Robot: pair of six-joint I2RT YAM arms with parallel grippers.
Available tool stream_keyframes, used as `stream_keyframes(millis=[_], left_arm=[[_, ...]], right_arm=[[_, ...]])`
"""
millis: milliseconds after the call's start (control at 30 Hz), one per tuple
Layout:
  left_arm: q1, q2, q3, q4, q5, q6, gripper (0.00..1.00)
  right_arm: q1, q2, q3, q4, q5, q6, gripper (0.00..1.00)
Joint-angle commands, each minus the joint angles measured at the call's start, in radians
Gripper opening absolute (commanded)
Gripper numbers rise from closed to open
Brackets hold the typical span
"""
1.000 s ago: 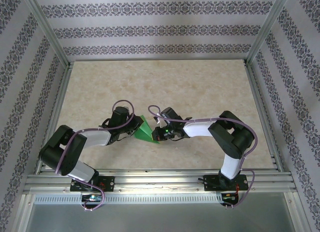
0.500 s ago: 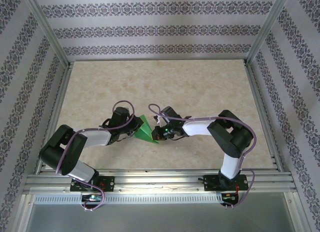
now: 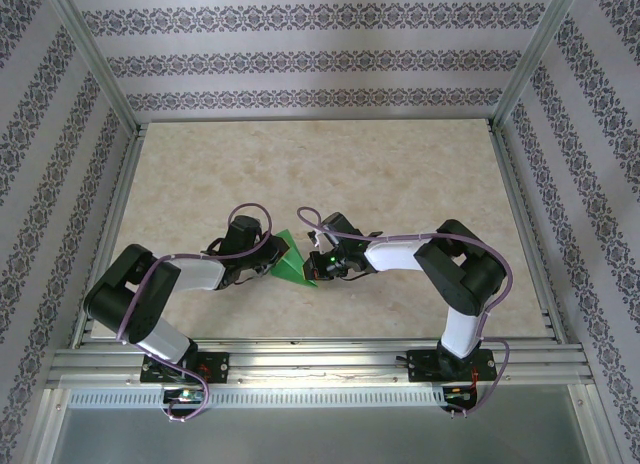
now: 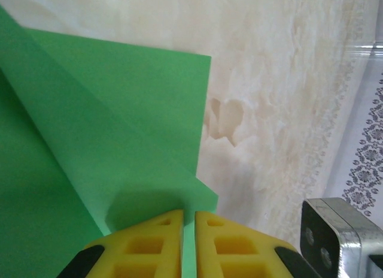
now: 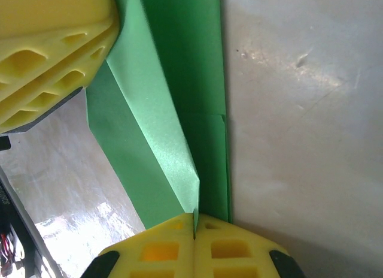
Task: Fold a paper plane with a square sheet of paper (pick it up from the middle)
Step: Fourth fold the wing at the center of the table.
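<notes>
At table (image 3: 400, 184) centre: left gripper (image 4: 188, 223) part open over green paper, right gripper (image 5: 194, 223) pinches it.

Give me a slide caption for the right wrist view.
Close-up: right hand pinches a crease of the folded green paper against the marbled table, left hand at upper left.

The right gripper (image 5: 194, 233) had its 2 yellow fingers pressed together on the near end of the folded green paper (image 5: 161, 110), which stretched away over the pale marbled table (image 5: 299, 110). The left gripper's yellow fingers (image 5: 51, 44) sat at the paper's upper left edge.
</notes>
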Motion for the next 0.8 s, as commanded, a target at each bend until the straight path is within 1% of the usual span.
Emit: stream_keyframes(millis=[0,167,367,567,767], left_arm=[[-0.014,-0.019,-0.008,0.049,0.009,0.025,0.15],[-0.023,-0.02,-0.019,0.049,0.006,0.026,0.15],[-0.026,0.019,-0.017,0.085,0.027,0.023,0.14],[-0.027,0.036,-0.009,0.055,0.018,0.031,0.15],[-0.027,0.08,-0.001,0.11,0.037,0.025,0.16]], right_arm=[[-0.006,0.053,-0.029,-0.069,0.019,0.038,0.01],[-0.008,0.068,-0.034,-0.058,0.008,0.059,0.01],[-0.01,0.069,-0.038,-0.065,0.019,0.062,0.01],[-0.017,0.067,-0.05,-0.054,0.015,0.075,0.01],[-0.018,0.072,-0.052,-0.057,0.014,0.072,0.01]])
